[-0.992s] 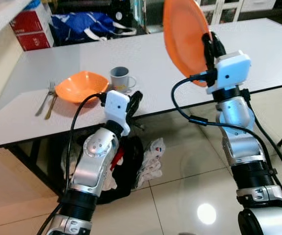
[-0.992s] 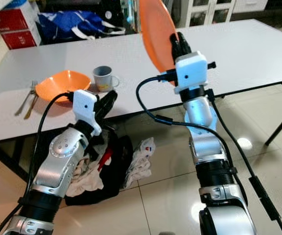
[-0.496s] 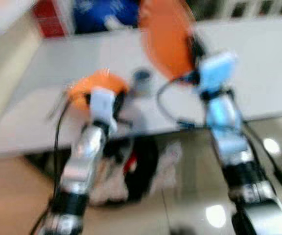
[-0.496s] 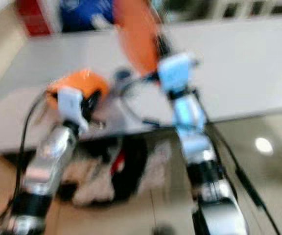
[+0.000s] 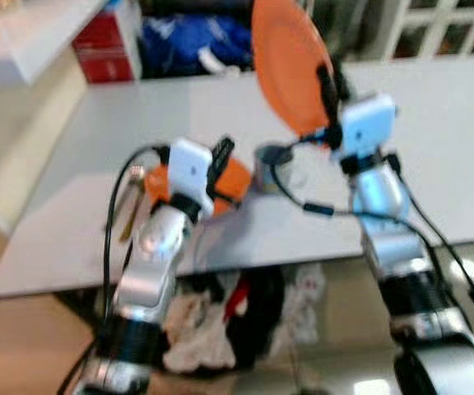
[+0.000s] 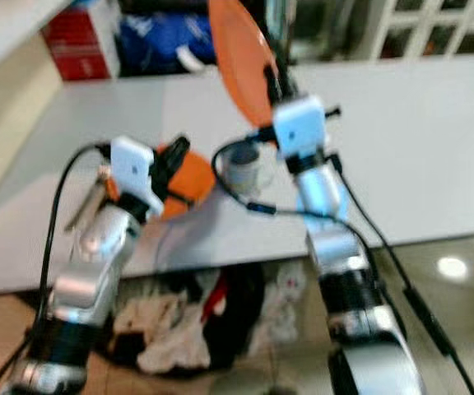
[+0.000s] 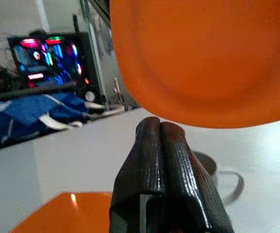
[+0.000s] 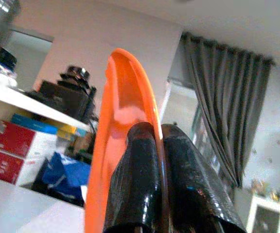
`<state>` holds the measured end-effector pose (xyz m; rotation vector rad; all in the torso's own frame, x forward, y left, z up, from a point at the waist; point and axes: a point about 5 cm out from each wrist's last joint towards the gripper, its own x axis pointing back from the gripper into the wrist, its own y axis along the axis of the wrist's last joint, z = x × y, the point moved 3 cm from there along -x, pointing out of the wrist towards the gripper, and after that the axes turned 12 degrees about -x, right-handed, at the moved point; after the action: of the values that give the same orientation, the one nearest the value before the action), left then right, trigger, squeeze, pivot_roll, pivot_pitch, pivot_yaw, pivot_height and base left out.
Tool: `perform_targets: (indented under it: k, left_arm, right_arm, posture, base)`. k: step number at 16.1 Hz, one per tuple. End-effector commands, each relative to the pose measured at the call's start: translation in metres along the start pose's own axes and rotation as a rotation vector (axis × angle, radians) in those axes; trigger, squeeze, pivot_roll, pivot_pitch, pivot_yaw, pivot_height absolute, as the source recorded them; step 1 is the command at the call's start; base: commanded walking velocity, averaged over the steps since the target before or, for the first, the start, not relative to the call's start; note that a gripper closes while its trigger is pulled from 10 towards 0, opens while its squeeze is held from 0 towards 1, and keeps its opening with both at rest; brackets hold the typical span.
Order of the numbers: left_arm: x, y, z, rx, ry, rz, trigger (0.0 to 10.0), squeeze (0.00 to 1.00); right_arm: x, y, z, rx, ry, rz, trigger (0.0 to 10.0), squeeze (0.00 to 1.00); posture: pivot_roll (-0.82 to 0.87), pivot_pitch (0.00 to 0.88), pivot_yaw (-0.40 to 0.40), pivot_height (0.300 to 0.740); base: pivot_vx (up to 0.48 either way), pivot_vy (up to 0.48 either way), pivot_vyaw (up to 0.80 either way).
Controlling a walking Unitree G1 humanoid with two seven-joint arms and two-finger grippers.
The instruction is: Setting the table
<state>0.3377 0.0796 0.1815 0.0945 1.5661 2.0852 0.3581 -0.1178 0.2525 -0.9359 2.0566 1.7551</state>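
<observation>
Left gripper [image 7: 160, 127] hovers empty above the table [image 5: 97, 214], fingers pressed together, over the orange bowl [image 6: 189, 179]. Beyond stands a grey mug [image 6: 241, 167]. Right gripper [image 8: 160, 133] is clamped on the rim of an orange plate [image 5: 288, 66], held upright above the table.

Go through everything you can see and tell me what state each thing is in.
Round orange plate: held on edge above the table, clamped by right gripper.
Left gripper: shut, empty.
Orange bowl: upright on white table.
Grey mug: upright beside the bowl.
Cutlery: lying flat.
</observation>
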Motion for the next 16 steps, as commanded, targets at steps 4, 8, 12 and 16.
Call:
perform_targets:
  k: [4,8,12,16]
  left_arm:
    - [-0.0035,0.0027,-0.0028,-0.009,-0.006,0.001,10.0,0.0]
    - [-0.003,0.0017,-0.0061,-0.006,-0.028,0.01,10.0,0.0]
    - [-0.0038,0.0026,-0.0103,-0.01,-0.051,0.013,10.0,0.0]
    - [-0.0047,0.0031,-0.0109,-0.006,-0.052,0.013,10.0,0.0]
  right_arm:
    - [-0.0098,0.015,-0.0106,0.02,-0.037,-0.07,0.0,0.0]
    - [-0.0108,0.0143,-0.0108,0.021,-0.035,-0.067,0.0,0.0]
    - [-0.011,0.0138,-0.0128,0.031,-0.04,-0.066,0.0,0.0]
    - [-0.0105,0.0127,-0.0141,0.035,-0.042,-0.062,0.0,0.0]
  posture:
    - [-0.09,0.0,0.058,0.736]
    - [-0.09,0.0,0.054,0.736]
    - [-0.09,0.0,0.055,0.736]
    - [-0.09,0.0,0.054,0.736]
  base:
    - [0.0,0.0,0.0]
    - [0.443,0.0,0.0]
    - [0.477,0.0,0.0]
    - [0.48,0.0,0.0]
